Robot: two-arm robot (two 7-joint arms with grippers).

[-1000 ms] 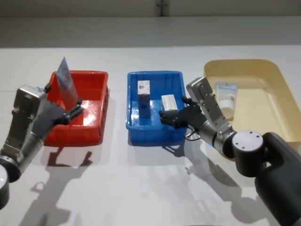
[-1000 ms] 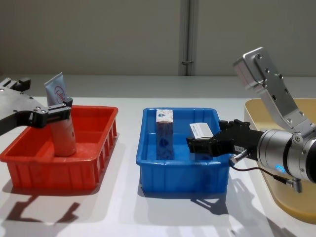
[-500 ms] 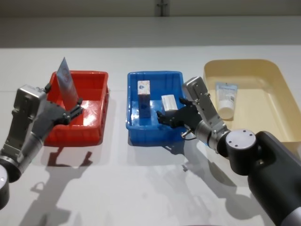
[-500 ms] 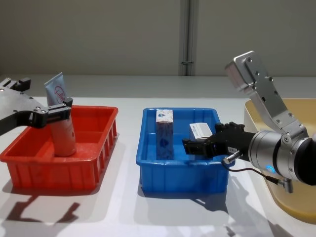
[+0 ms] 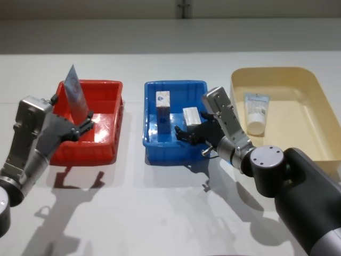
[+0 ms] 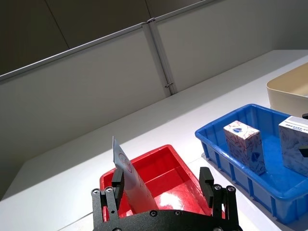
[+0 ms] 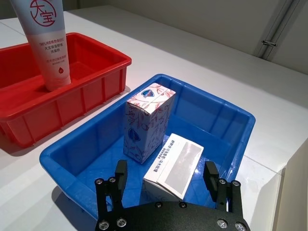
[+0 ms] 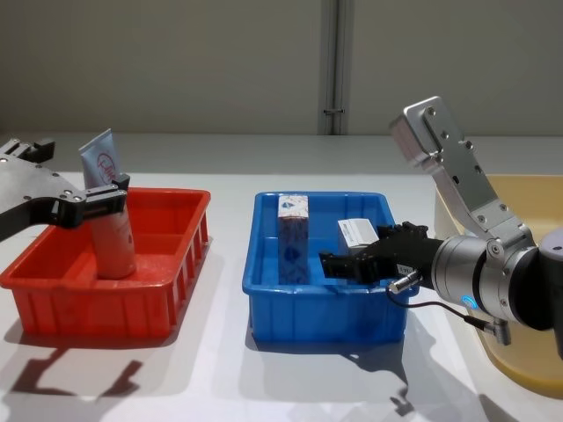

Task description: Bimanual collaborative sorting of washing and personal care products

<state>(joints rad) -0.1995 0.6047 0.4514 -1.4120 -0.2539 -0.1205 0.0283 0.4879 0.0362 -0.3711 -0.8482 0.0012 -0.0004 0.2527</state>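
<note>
Pale-blue and white tube (image 5: 75, 97) stands upright, cap down, in the red bin (image 5: 109, 140), with the left gripper (image 8: 95, 200) around its middle; the fingers (image 6: 118, 179) sit on either side of it, though whether they actually press it is hard to make out, and the tube's lower end is hidden behind the bin wall in the chest view. Over at the blue bin (image 5: 151, 142), the right gripper (image 7: 167, 183) is spread wide, its two fingers (image 7: 120, 174) either side of a leaning carton (image 7: 173, 165) and not touching it, holding nothing. A second carton (image 7: 147, 120) stands upright just beyond that one, farther from the gripper. Behind the right arm, another tube (image 5: 256, 111) lies flat in the beige bin (image 5: 309, 85), cap end clear of the arm in the head view
</note>
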